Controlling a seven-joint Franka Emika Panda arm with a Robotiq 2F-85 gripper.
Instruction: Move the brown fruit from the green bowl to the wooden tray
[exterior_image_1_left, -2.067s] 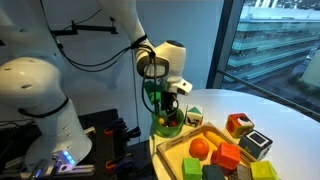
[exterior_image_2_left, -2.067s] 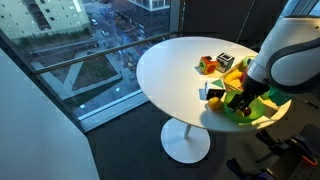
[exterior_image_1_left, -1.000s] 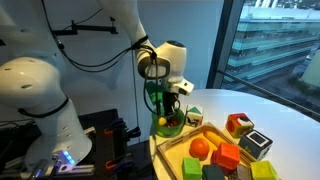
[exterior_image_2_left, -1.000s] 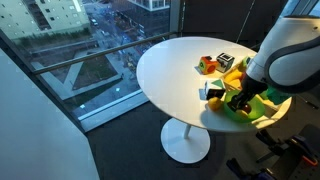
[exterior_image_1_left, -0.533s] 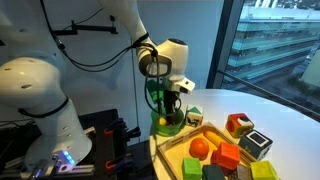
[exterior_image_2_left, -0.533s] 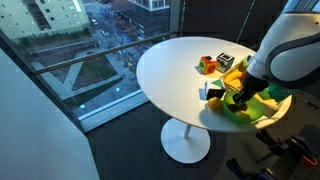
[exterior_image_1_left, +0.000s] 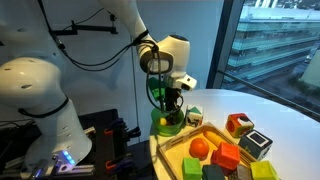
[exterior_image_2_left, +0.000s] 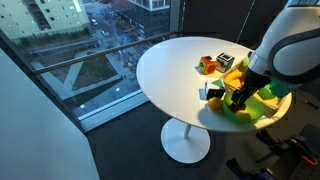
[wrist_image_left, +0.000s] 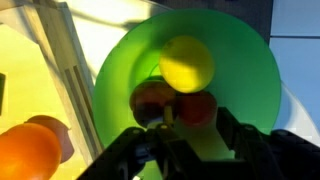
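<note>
The wrist view looks straight down into the green bowl (wrist_image_left: 120, 70). In it lie a yellow round item (wrist_image_left: 187, 62), the reddish-brown brown fruit (wrist_image_left: 197, 106) and a darker round piece (wrist_image_left: 148, 100) beside it. My gripper (wrist_image_left: 196, 125) hovers over the bowl with its jaws apart. The brown fruit shows in the gap between the fingers without filling it. In an exterior view the gripper (exterior_image_1_left: 172, 100) hangs just above the green bowl (exterior_image_1_left: 166, 127), next to the wooden tray (exterior_image_1_left: 172, 148). It also shows at the table's edge in an exterior view, gripper (exterior_image_2_left: 240, 97).
An orange fruit (exterior_image_1_left: 199, 147) and a red block (exterior_image_1_left: 226, 157) lie in the tray, and two patterned cubes (exterior_image_1_left: 238, 125) (exterior_image_1_left: 255, 144) stand behind them. The white round table (exterior_image_1_left: 275, 108) ends right beside the bowl. The robot base (exterior_image_1_left: 58, 155) and a window stand nearby.
The gripper has lifted slightly above the bowl. The fruit in the bowl has shifted, but the things on the tray have not moved.
</note>
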